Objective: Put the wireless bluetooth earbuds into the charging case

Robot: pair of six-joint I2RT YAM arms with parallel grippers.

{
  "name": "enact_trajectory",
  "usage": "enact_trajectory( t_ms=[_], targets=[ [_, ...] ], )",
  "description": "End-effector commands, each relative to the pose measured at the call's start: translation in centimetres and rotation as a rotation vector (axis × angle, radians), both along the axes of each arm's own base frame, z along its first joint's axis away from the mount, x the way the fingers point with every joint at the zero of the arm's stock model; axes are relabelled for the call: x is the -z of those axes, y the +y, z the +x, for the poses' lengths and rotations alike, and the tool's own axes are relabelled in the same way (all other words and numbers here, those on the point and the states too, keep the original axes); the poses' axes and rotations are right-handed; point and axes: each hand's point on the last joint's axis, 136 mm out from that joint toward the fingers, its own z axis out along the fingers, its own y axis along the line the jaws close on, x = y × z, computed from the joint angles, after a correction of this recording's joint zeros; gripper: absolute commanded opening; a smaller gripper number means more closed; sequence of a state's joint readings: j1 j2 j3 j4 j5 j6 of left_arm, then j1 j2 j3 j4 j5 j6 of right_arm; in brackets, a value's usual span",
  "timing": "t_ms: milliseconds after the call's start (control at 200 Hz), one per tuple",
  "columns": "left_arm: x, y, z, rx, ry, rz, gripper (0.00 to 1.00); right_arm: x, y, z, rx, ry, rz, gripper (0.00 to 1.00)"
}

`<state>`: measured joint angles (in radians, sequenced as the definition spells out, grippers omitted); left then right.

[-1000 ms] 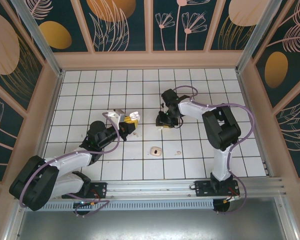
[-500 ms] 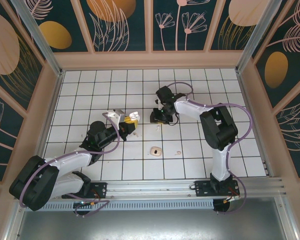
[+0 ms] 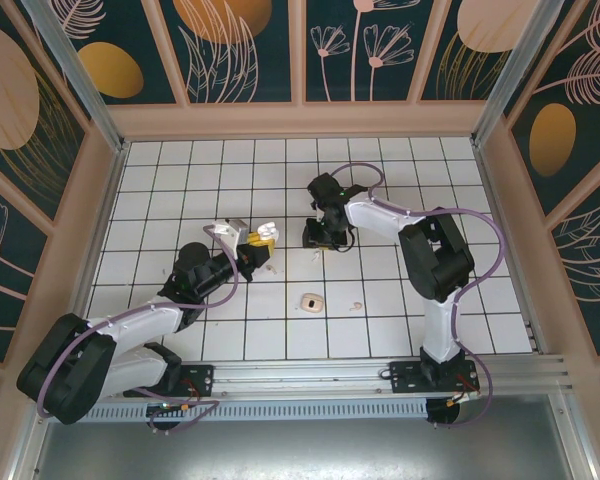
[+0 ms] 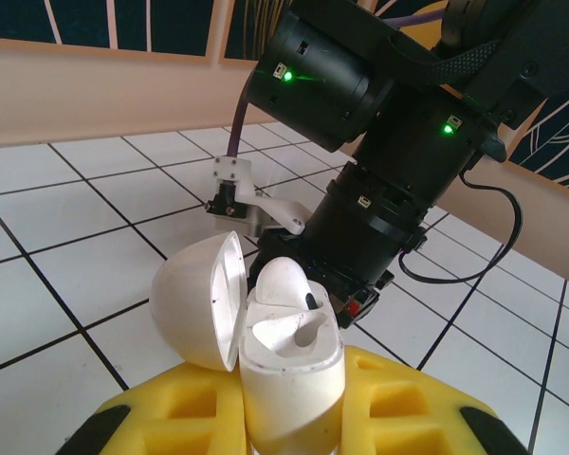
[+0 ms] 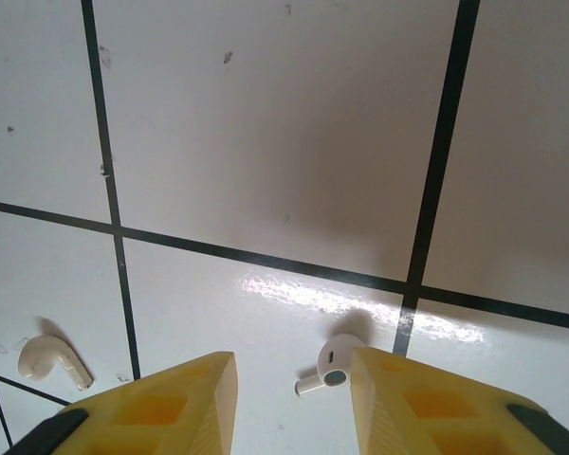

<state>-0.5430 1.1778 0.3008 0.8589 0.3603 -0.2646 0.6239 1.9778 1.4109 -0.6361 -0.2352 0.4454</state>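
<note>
My left gripper (image 3: 261, 240) is shut on the white charging case (image 4: 294, 379), held upright between its yellow fingers (image 4: 161, 417). The lid (image 4: 194, 299) hangs open to the left. One white earbud (image 4: 283, 284) sits in the far socket; the near socket is empty. My right gripper (image 5: 294, 379) stands open, pointing down just above the tiles. A second white earbud (image 5: 334, 363) lies on the floor between its fingers, below the right finger (image 5: 427, 408), stem pointing left. Seen from above, the right gripper (image 3: 316, 238) is just right of the case (image 3: 266, 232).
A cream earbud-shaped piece (image 5: 53, 361) lies on the tile left of the right gripper. A beige oval piece (image 3: 311, 301) and a small speck (image 3: 354, 305) lie on tiles nearer the bases. The right arm's black wrist (image 4: 389, 180) looms close behind the case.
My right gripper has shifted left, toward the held case, and now hangs over the loose earbud. The left arm and the case have not moved.
</note>
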Motion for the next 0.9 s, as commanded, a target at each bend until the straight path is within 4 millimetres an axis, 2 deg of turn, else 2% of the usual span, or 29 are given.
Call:
enact_trajectory(
  t_ms=[0, 896],
  targets=[
    [-0.6, 0.3, -0.1, -0.006, -0.026, -0.005, 0.12, 1.2, -0.8, -0.8, 0.010, 0.033, -0.051, 0.36],
    [-0.8, 0.4, -0.2, -0.009, -0.032, 0.003, 0.12, 3.6, -1.6, -1.4, -0.002, 0.059, -0.127, 0.31]
  ],
)
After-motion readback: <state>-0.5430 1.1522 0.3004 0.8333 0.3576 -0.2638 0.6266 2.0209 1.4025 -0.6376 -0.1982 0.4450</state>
